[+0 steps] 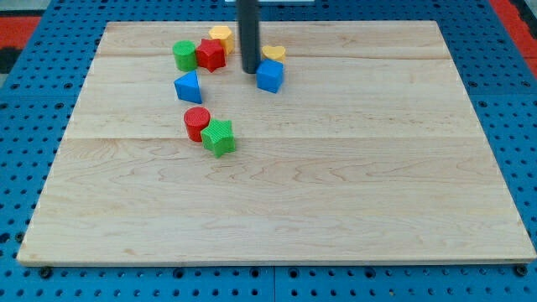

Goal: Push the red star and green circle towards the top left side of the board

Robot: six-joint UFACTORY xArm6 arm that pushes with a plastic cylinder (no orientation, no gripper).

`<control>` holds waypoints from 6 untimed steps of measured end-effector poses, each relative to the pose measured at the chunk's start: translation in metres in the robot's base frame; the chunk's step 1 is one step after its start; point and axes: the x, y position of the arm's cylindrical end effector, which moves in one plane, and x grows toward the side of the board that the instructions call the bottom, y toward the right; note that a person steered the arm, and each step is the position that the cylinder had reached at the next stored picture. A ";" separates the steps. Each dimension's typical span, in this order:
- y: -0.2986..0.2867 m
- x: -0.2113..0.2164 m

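The red star (pixel 211 54) lies near the board's top left, touching the green circle (pixel 185 55) on its left. A yellow block (pixel 221 36) sits just above the red star. My tip (pixel 250 71) is the lower end of the dark rod, standing to the right of the red star with a small gap, and just left of the blue cube (pixel 270 76).
A yellow block (pixel 274 53) lies behind the blue cube. A blue triangular block (pixel 189 86) lies below the green circle. A red cylinder (pixel 196 122) touches a green star (pixel 219 137) further down. The wooden board (pixel 336 184) lies on a blue pegboard.
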 end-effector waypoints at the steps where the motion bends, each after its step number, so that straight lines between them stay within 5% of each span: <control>1: 0.023 -0.012; 3: 0.045 -0.035; 4: -0.015 -0.014; 6: -0.126 -0.037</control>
